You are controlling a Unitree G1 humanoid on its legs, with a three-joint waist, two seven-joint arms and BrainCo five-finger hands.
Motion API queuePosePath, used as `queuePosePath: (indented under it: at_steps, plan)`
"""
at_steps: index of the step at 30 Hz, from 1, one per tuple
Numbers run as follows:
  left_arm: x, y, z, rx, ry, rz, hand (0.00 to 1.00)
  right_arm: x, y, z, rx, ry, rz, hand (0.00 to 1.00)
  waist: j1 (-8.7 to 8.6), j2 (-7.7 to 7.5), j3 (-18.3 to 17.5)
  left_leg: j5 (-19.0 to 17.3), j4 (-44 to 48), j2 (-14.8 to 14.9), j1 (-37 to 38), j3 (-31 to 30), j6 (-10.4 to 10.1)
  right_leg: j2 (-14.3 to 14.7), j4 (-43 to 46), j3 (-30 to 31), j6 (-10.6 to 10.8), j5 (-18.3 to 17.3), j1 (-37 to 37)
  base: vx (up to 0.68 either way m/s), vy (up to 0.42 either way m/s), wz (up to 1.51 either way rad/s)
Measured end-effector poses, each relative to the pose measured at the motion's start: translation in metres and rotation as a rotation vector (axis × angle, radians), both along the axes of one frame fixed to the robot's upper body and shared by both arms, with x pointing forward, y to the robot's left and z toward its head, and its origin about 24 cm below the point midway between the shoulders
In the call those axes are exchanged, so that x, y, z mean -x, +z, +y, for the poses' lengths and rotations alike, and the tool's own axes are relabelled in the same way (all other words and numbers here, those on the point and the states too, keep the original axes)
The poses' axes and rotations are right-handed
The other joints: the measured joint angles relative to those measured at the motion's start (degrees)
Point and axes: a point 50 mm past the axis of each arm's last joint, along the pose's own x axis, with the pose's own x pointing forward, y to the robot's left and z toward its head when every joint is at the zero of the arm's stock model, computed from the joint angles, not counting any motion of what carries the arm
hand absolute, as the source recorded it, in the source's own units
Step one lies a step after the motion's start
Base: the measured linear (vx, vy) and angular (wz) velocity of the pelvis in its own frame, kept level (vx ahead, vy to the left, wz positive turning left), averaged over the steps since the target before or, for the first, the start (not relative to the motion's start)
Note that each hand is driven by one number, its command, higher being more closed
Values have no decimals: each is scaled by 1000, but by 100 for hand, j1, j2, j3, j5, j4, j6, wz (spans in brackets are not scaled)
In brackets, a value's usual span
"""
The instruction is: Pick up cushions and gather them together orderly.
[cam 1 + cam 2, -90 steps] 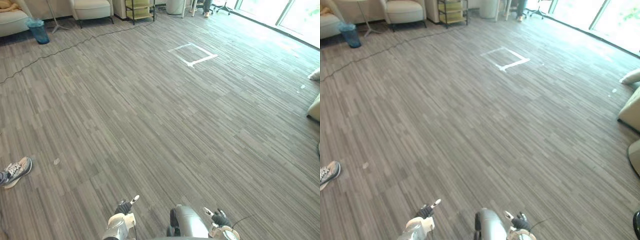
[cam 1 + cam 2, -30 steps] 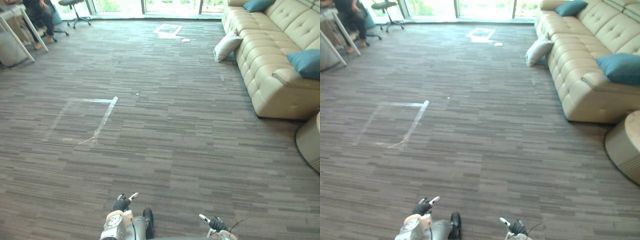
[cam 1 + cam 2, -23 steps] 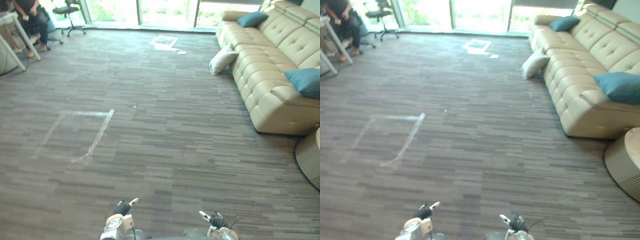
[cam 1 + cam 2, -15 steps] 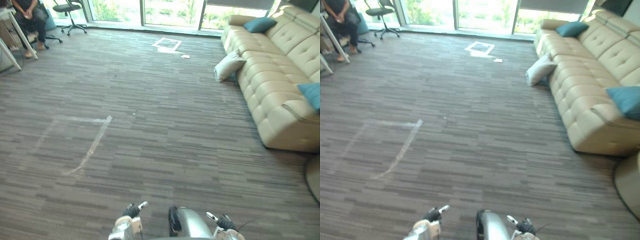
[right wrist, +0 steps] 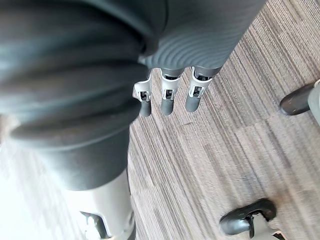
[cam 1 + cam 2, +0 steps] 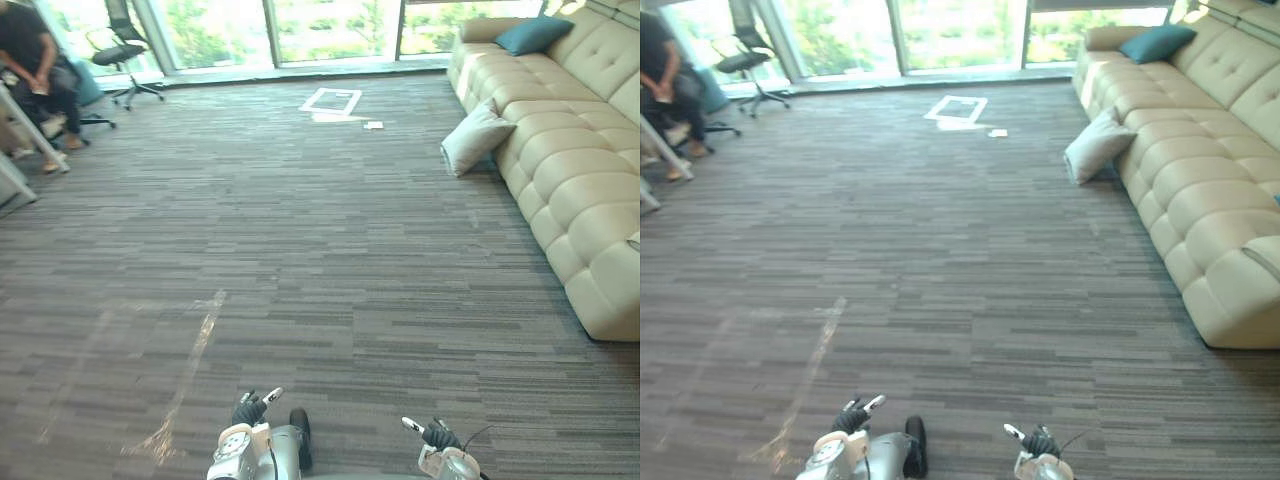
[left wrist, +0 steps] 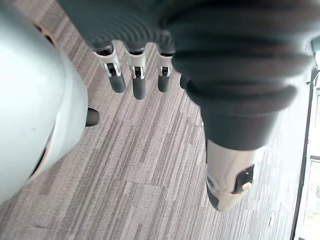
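no readable text, no labels, no numbers, no signs anywhere

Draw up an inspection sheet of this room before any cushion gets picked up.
Surface: grey striped floor with a white tape square and faded tape lines.
Job's things: cream cushion on the floor against the beige sofa; teal cushion on the sofa's far end.
Clutter: small white scrap beside the tape square.
Robot hands: left robot hand and right robot hand open, holding nothing.
Cables: thin black wires at both robot hands.
Surroundings: seated person, office chair, windows.
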Motion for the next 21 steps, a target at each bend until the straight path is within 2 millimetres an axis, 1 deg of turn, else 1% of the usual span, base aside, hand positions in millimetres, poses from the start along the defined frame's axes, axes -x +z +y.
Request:
queuePosePath:
  at_steps: [1,2,3,4,5,6,7,8,9,10,11,12,13,14,15,16,17,18,19,20,21]
  plan:
    - [0,-1,2,-5,-2,8,0,3,-1,3,-11,-7,10,0,-3,-85,27,-98,-37,-103,250,39,81,5,704,185,172,319,-198,626,304,-32]
    - [3,-2,4,-8,-3,27,0,8,-3,7,-22,-8,21,0,-18,-120,47,-282,-279,-185,741,67,135,188,2247,429,555,1072,-800,486,229,-36]
    - [4,-3,5,-9,-4,30,0,7,-2,8,-26,-1,15,0,-24,-99,59,-341,-363,-200,899,68,132,261,2750,452,639,1202,-1035,550,243,-38]
    - [7,-5,3,-3,-11,59,0,4,-1,2,-8,8,-2,0,-117,-22,111,-471,-602,-243,1372,55,134,451,3801,352,620,1194,-1575,455,183,-22]
    - [6,-7,-2,7,-40,79,0,5,0,-3,9,9,-1,0,-175,63,160,-536,-938,-250,1884,46,134,633,4341,70,539,942,-2104,541,215,-17]
    - [6,-7,-4,9,-52,85,0,7,0,-5,15,8,2,0,-182,80,164,-541,-1056,-250,2043,53,134,673,4415,-54,499,855,-2296,523,189,-12]
    - [4,-8,-9,18,-65,87,0,7,1,-8,25,4,-4,0,-210,107,184,-602,-1396,-251,2438,49,156,768,4394,-506,373,634,-2885,438,118,2]
    - [2,-8,-13,27,-77,96,0,-2,4,-12,34,1,-34,0,-245,115,248,-644,-1665,-262,2811,8,151,816,4027,-964,42,408,-3288,441,93,8]
    - [2,-9,-15,33,-79,99,0,-1,4,-13,35,-3,-33,0,-278,119,275,-653,-1736,-263,2938,-17,167,838,3831,-1093,-60,354,-3382,352,40,23]
    - [1,-9,-19,42,-81,100,0,-3,4,-13,37,-5,-37,0,-338,116,316,-698,-1805,-263,3096,-53,240,874,3244,-1329,-177,327,-3521,420,0,54]
    - [-3,-7,-24,52,-90,87,0,-8,6,-14,38,-22,-56,0,-427,128,333,-957,-1874,-262,3307,-176,347,927,1896,-1608,-327,572,-3641,434,-23,69]
    - [-6,-6,-27,55,-97,79,0,-8,6,-15,38,-34,-58,0,-449,131,335,-1126,-1891,-262,3362,-233,304,932,1485,-1643,-391,728,-3725,569,-71,81]
    - [-10,-5,-31,63,-105,68,0,-9,6,-17,37,-48,-60,0,-441,132,384,-1327,-1984,-288,3529,-293,45,949,1117,-1651,-643,1241,-3807,448,-83,46]
    - [-7,-6,-36,74,-106,76,0,-10,6,-20,41,-54,-58,0,-441,224,399,-1358,-2033,-262,3667,-361,47,990,1331,-1644,-929,1292,-3804,568,-95,28]
    - [4,-10,-35,75,-109,103,0,-11,6,-22,45,-53,-54,0,-443,357,321,-1316,-1788,-189,3671,-489,52,1004,1619,-1663,-1034,905,-3799,639,-159,13]
    - [6,-10,-34,69,-104,109,0,-14,8,-23,46,-63,-65,0,-452,446,372,-1266,-1148,-125,3531,-719,3,921,1797,-1756,-1111,698,-3675,517,-136,14]
    - [6,-10,-34,70,-106,108,0,-15,8,-25,50,-66,-68,0,-470,509,385,-1241,-899,-68,3449,-785,-39,932,1795,-1783,-1119,651,-3598,508,-177,27]
    - [5,-10,-34,71,-103,105,0,-15,9,-28,56,-68,-67,0,-499,628,370,-1126,-159,47,3199,-951,-234,952,1685,-1870,-1169,586,-3403,556,-144,29]
    - [4,-9,-33,76,-80,99,0,-16,8,-27,54,-54,-64,0,-496,736,372,-485,1381,151,2508,-1188,-874,1016,1329,-1907,-1190,514,-2997,556,-144,22]
    - [5,-10,-31,75,-65,98,0,-17,9,-27,56,-43,-66,0,-477,744,381,28,2012,194,2161,-1231,-1124,1034,1135,-1871,-1205,456,-2783,560,-117,3]
    - [8,-10,-27,69,-55,100,0,-20,10,-25,59,-18,-70,0,-427,718,421,217,2924,335,1688,-1156,-1094,1114,849,-1773,-1234,381,-2462,422,-59,-20]
